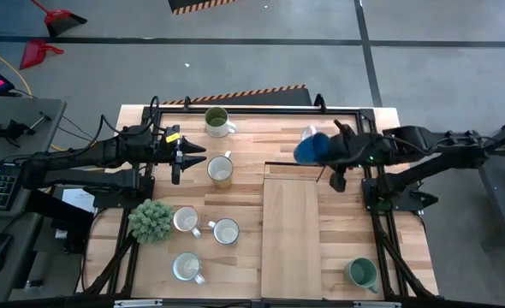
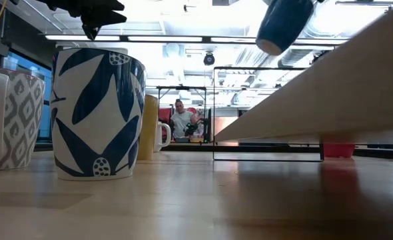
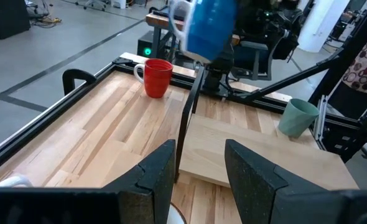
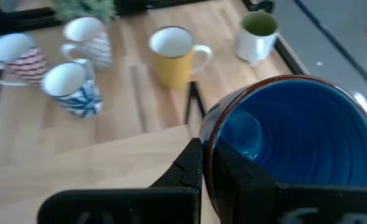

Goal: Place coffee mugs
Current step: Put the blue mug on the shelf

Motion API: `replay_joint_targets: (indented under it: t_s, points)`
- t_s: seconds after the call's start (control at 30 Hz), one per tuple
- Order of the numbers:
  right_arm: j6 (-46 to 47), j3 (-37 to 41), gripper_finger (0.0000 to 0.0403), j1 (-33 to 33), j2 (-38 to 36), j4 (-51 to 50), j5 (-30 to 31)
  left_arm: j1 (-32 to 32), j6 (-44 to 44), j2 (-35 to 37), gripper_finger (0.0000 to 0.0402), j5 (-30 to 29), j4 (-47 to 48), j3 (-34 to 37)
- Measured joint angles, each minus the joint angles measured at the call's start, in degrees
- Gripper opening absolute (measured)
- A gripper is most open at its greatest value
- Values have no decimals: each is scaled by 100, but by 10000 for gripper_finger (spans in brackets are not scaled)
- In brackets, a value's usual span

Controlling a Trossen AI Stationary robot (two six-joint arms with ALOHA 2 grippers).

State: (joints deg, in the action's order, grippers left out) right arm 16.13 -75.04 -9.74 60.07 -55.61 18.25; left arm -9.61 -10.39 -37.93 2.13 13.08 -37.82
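Right jaws [image 1: 328, 151]: closed on blue mug's [image 1: 310, 147] rim, aloft at counter's [image 1: 338, 257] 1 o'clock.
Left jaws [image 1: 203, 154]: parted, empty, at yellow mug's [image 1: 221, 170] 10 o'clock.

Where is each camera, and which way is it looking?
High view: above the table, looking straight down; both arms show, the right claw shut on the blue mug.
Low view: at table-top height, looking level across at the leaf-patterned mug; the blue mug hangs overhead.
Left wrist view: on the left arm, looking past its open claw at the red mug.
Right wrist view: on the right arm, looking into the blue mug.
All four views share the blue mug.
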Motion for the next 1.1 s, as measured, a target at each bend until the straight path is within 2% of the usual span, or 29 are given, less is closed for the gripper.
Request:
replay_joint_targets:
  t_s: [0.2, 0.53, 1.1]
  points:
    - [526, -123, 0, -705, 224, -309, 83, -2, 0, 0, 129, 0, 7, 1]
    - [1247, -119, 0, -1511, 1096, -504, 71, -1, -12, 1, 129, 0, 4, 1]
    - [3894, -108, 0, -1556, 2318, -779, 414, 0, -59, 2, 129, 2, 2, 2]
